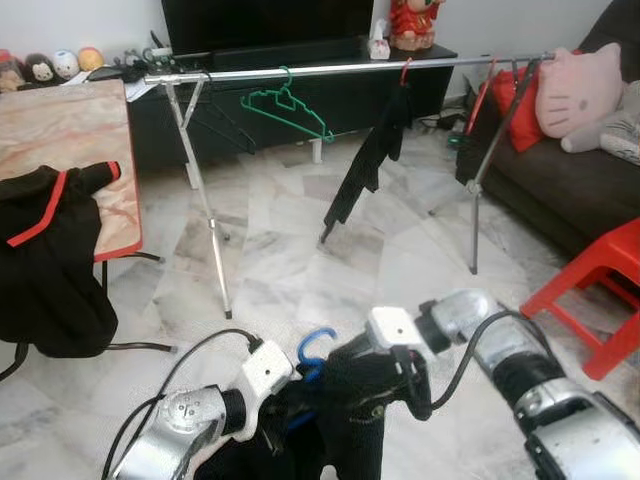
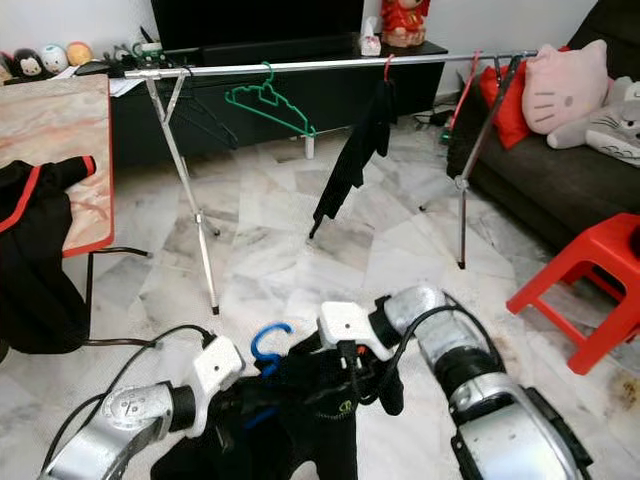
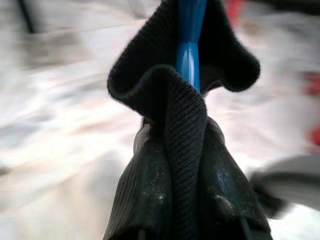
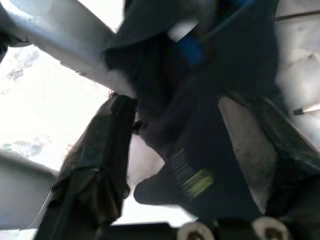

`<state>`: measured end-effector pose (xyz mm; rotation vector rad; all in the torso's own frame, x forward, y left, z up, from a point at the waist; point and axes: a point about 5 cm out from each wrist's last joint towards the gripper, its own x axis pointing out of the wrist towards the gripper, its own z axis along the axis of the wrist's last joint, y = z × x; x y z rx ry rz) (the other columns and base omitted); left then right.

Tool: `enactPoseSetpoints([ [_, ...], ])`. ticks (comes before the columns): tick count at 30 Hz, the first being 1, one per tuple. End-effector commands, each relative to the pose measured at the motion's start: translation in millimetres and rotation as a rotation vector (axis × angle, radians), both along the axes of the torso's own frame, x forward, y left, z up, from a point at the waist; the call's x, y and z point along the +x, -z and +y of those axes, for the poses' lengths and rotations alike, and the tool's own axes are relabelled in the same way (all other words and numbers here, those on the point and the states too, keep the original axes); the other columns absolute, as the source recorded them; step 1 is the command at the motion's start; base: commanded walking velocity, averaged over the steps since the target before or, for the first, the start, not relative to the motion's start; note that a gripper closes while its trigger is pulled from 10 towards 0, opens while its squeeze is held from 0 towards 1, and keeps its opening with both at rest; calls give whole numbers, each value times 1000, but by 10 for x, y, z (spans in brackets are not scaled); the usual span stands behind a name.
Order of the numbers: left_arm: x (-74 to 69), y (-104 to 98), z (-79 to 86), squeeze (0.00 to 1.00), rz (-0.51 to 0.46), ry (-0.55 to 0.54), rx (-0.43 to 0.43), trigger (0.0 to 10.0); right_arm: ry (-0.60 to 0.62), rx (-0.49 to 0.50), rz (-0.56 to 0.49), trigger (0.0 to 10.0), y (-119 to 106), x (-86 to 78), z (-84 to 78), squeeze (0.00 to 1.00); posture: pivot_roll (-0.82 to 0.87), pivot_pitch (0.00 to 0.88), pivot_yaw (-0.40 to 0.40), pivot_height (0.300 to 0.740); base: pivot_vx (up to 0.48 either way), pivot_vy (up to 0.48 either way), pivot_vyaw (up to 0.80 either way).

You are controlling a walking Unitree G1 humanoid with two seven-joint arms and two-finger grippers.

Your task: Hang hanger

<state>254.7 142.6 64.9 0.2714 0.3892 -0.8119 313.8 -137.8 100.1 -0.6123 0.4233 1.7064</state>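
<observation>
From the head camera, a silver drying rack (image 1: pixel 340 69) spans the room above a marble floor (image 1: pixel 290 270). A green hanger (image 1: pixel 285 108) hangs empty on its rail, and a black garment (image 1: pixel 365 165) hangs from a red hook further along. A table (image 1: pixel 60 150) on the left carries another black-and-red garment (image 1: pixel 45 260); a red stool (image 1: pixel 600 280) and a sofa with a pink plush cushion (image 1: pixel 575 85) sit on the right.

Low in the same view, both arms meet at a dark garment (image 2: pixel 320 410) threaded on a blue hanger (image 2: pixel 268 345), whose hook curls up between them. The left gripper (image 1: pixel 290 400) is buried in the cloth. The right gripper (image 2: pixel 350 385) presses into the fabric from the other side.

The left wrist view shows its two black fingers (image 3: pixel 145 195) pinched together on a ribbed fold of the garment, the blue hanger stem rising straight behind it.

The right wrist view is blurred; its fingers (image 4: pixel 95 165) appear spread with dark cloth bunched between them, though whether they truly grip it I cannot tell.
</observation>
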Motion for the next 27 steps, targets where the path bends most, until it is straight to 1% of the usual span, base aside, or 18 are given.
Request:
enactPoseSetpoints([
  [1, 69, -84, 26, 0, -62, -22, 10, 0, -10, -26, -7, 10000, 2, -2, -25, 1000, -43, 0, -42, 732, 0, 0, 0],
  [7, 137, -76, 43, 0, -113, -73, 34, 0, 37, -54, -60, 10000, -27, 35, -127, 1000, -51, 0, -40, 732, 0, 0, 0],
  [9, 170, -76, 75, 0, -138, -113, 50, 0, 109, -24, -94, 10000, -50, 80, -154, 1000, -52, 0, -40, 732, 0, 0, 0],
  [10, 183, -77, 109, 0, -156, -138, 68, 0, 189, 22, -120, 10000, -64, 122, -162, 1000, -51, 0, -40, 732, 0, 0, 0],
  [12, 197, -81, 154, 0, -182, -169, 91, 0, 296, 85, -147, 10000, -79, 175, -173, 1000, -50, 0, -38, 732, 0, 0, 0],
  [13, 204, -83, 216, 0, -201, -220, 91, 0, 444, 170, -157, 10000, -73, 230, -184, 961, -50, 0, -30, 732, 0, 0, 0],
  [14, 199, -86, 245, 0, -210, -239, 91, 0, 543, 197, -157, 10000, -45, 259, -213, 459, -50, 0, -30, 732, 0, 0, 0],
  [15, 185, -94, 290, 0, -227, -269, 92, 0, 675, 215, -180, 10000, 11, 284, -270, 263, -52, 0, -27, 732, 0, 0, 0],
  [16, 185, -94, 290, 0, -227, -269, 92, 0, 675, 215, -180, 10000, 11, 284, -270, 263, -52, 0, -27, 732, 0, 0, 0],
  [17, 166, -88, 331, 0, -233, -299, 90, 0, 782, 238, -171, 10000, 78, 278, -331, 0, -52, 0, -22, 732, 0, 0, 0],
  [19, 148, -80, 372, 0, -247, -325, 100, 0, 893, 261, -147, 10000, 152, 265, -398, 0, -52, 0, -20, 732, 0, 0, 0],
  [20, 125, -71, 417, 0, -255, -359, 102, 0, 1007, 271, -124, 10000, 243, 236, -476, 0, -58, 0, -9, 732, 0, 0, 0],
  [21, 117, -68, 429, 0, -258, -369, 101, 0, 1044, 273, -116, 10000, 274, 226, -500, 0, -58, 0, -9, 732, 0, 0, 0],
  [22, 117, -68, 429, 0, -258, -369, 101, 0, 1044, 273, -116, 10000, 274, 226, -500, 0, -58, 0, -9, 732, 0, 0, 0],
  [23, 100, -68, 454, 0, -272, -385, 105, 0, 1141, 268, -99, 10000, 349, 201, -563, 0, -58, 0, -9, 732, 0, 0, 0],
  [27, 95, -68, 461, 0, -279, -391, 107, 0, 1179, 263, -98, 10000, 374, 196, -579, 0, -58, 0, -9, 732, 0, 0, 0],
])
